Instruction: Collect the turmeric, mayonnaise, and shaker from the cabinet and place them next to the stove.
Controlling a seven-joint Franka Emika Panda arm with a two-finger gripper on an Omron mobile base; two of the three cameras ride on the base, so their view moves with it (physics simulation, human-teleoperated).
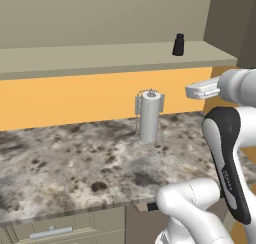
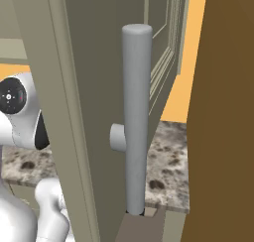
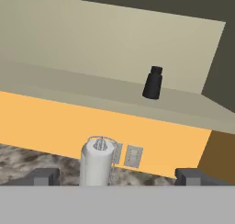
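Note:
The shaker [image 1: 178, 44], a tiny black bottle with a narrower top, stands upright near the right end of the cabinet's open shelf [image 1: 100, 55]. The hand view has the shaker [image 3: 153, 82] above and right of centre on the shelf [image 3: 82, 83]. My gripper [image 3: 119, 177] is open with nothing between its widely spread fingertips [image 3: 43, 176]. It sits below and in front of the shelf, well short of the shaker. In the left base view my white hand [image 1: 201, 90] hangs to the right, under the shelf edge. The turmeric, the mayonnaise and the stove are out of view.
A steel paper-towel holder with a white roll [image 1: 150, 115] stands on the mottled stone counter [image 1: 75, 163] against the orange wall, below the shaker. The open cabinet door with its long grey bar handle [image 2: 136, 117] stands close in the right base view. A brown panel [image 2: 223, 112] lies right of it.

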